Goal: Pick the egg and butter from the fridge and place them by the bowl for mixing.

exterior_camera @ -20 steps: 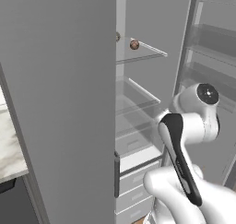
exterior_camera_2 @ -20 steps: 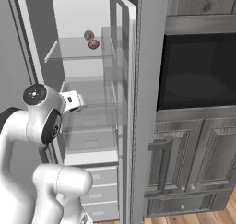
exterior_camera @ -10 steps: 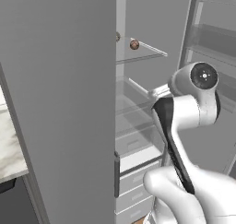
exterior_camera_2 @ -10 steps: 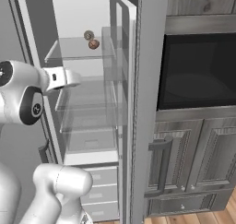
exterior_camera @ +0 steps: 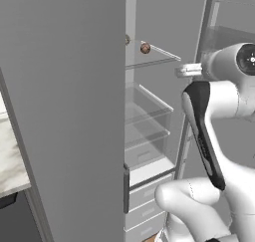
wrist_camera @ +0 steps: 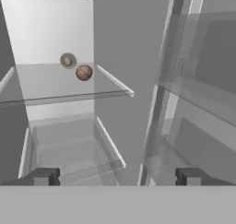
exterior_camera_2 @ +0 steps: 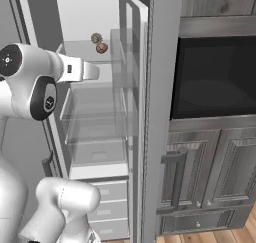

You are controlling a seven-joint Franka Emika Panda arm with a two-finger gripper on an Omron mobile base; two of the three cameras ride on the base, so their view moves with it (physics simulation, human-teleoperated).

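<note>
1. Butter (wrist_camera: 67, 60), round and grey with a pale centre, sits at the back of the fridge's top shelf, just left of the egg.
2. Egg (wrist_camera: 84, 73) rests on the top glass shelf (wrist_camera: 69, 87), reddish-brown, touching nothing else I can make out.
3. Below it I see a clear drawer (wrist_camera: 69, 149).
4. My gripper (wrist_camera: 117, 177) is spread wide and empty, its fingertips (wrist_camera: 44, 176) well short of the shelf.
5. Door bins (wrist_camera: 198, 80) stand to the right.

The arm has risen, lifting the tool (wrist_camera: 117, 176) toward the fridge's (exterior_camera_2: 150, 112) upper shelf.
</note>
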